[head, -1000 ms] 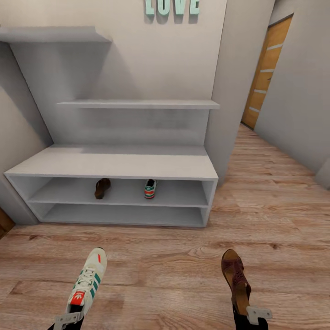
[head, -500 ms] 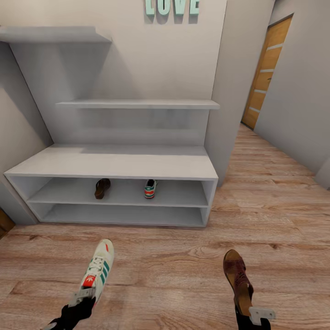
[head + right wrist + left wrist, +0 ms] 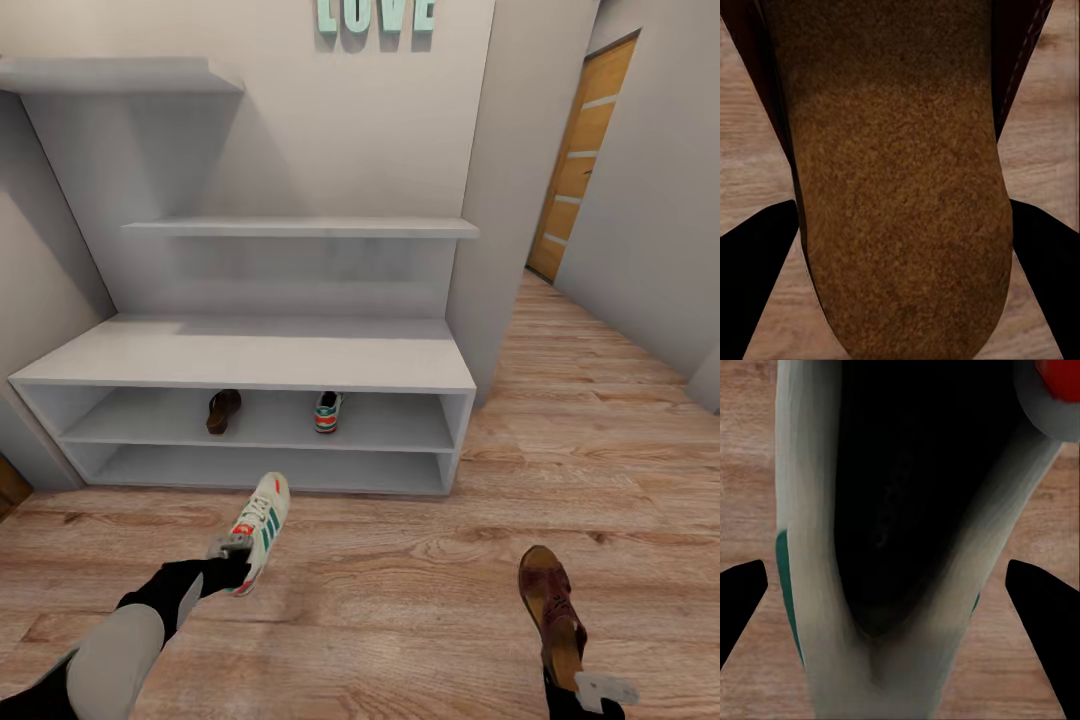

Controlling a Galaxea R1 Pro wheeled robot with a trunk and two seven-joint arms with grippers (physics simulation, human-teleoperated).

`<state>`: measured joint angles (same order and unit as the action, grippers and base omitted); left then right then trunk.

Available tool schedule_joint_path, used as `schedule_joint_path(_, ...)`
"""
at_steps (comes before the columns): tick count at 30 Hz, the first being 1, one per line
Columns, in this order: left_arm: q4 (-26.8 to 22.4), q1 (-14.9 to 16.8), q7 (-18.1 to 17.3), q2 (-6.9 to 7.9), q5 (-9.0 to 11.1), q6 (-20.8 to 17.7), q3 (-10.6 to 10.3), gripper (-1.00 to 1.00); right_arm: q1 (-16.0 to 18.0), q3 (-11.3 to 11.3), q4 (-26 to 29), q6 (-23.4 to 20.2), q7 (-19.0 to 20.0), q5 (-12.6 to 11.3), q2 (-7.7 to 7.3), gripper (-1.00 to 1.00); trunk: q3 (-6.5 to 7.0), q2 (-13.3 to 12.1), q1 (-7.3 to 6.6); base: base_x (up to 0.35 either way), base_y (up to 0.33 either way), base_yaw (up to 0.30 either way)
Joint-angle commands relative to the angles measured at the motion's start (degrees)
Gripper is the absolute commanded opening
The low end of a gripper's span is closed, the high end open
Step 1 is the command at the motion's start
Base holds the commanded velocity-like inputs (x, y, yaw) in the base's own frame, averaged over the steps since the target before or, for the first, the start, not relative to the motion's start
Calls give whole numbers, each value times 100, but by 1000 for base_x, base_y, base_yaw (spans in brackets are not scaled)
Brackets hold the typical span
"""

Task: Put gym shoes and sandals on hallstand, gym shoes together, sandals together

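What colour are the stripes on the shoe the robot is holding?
Green, on the white gym shoe; the head view shows them best.

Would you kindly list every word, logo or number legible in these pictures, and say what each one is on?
"LOVE": teal raised letters on the wall above the hallstand; their tops are cut off by the picture's edge.
Red-orange tongue mark on the gym shoe held by the left gripper: too small and blurred to read.
Sandal and shelved shoes: no readable text.
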<state>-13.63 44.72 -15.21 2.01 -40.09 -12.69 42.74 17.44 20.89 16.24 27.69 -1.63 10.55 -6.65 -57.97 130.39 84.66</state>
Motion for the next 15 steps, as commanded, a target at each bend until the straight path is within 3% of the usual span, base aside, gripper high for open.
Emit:
schedule_joint_path(1, -13, 75, 20, -20, -48, -101, 18, -100, 5, 167, -4, 18, -10, 73, -11, -100, -5, 2, -1, 0, 0, 0)
schedule_joint_path(4, -18, 221, 125, -40, -44, -218, -19, -100, 5, 424, -1, 17, 15, 82, -33, -100, -5, 2, -1, 0, 0, 0)
schedule_joint_path(15, -27, 244, 159, -32, -42, -178, -30, -100, 5, 476, -15, 23, 30, 104, -3, -100, -5, 2, -1, 5, -7, 0)
